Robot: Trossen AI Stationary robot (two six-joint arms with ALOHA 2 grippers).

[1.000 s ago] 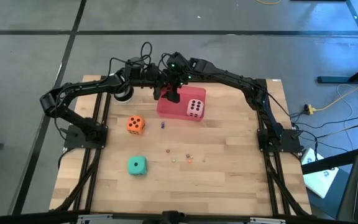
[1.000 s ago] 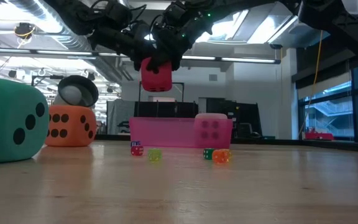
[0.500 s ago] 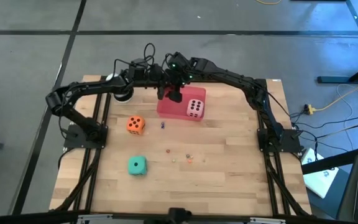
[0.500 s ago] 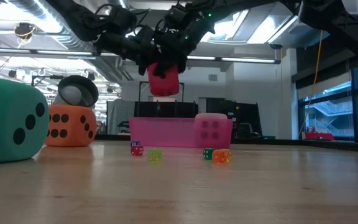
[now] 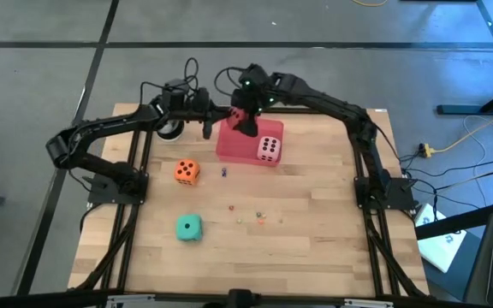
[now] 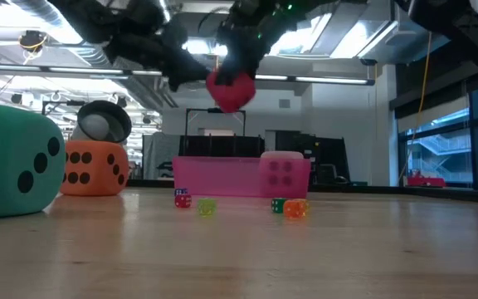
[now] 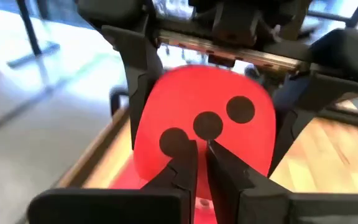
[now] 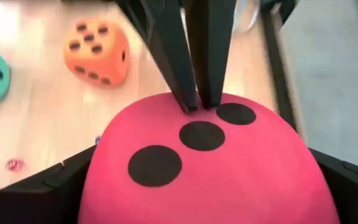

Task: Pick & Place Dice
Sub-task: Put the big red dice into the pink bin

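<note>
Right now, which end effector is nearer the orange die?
Left. The left end effector, shut, hangs up-table of the orange die. The right end effector holds the red die above the pink tray, farther over.

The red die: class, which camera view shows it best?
The left wrist view: the red die fills it, three pips clear, between the right pincer's fingers. Right wrist view crops it; high and low views show it small.
</note>
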